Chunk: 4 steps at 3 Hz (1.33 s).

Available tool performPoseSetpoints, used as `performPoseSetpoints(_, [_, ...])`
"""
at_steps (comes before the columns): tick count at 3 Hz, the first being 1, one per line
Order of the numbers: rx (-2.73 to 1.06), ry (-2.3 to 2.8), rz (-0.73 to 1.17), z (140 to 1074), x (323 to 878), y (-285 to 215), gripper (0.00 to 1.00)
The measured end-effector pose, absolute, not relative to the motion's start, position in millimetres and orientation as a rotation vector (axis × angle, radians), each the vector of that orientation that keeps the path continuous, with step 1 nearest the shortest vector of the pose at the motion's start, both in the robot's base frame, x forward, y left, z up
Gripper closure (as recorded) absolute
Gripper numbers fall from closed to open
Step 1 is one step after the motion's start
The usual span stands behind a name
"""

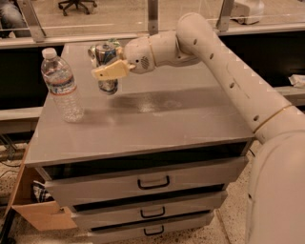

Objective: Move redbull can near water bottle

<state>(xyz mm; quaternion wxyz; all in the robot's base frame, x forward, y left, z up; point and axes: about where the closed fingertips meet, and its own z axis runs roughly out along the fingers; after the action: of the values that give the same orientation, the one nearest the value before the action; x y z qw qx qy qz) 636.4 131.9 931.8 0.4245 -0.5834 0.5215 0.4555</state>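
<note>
Above the cabinet [157,128], the tool [107,72] clasps half-hidden redbull can [106,51].

Office-like lab: grey drawer cabinet [143,138], swivel chair [76,5] behind; jaws above its top.

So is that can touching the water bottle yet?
No, the claw holds the can over the back of the cabinet top, and a clear gap shows between it and the bottle.

Cabinet [167,128]: grey, three drawers, below my gripper [106,67]
Floor [228,221]: speckled
Cardboard box [38,214]: cabinet's left foot
Office chair [76,5]: far behind
</note>
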Motion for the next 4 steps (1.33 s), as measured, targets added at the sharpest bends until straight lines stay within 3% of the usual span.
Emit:
performPoseSetpoints(1, [-1.510, 1.274, 1.182, 924, 628, 146, 1.00])
performPoseSetpoints(2, [-1.546, 1.245, 1.233, 916, 619, 158, 0.83])
performPoseSetpoints(4, [-1.582, 1.189, 1.299, 905, 607, 179, 0.36])
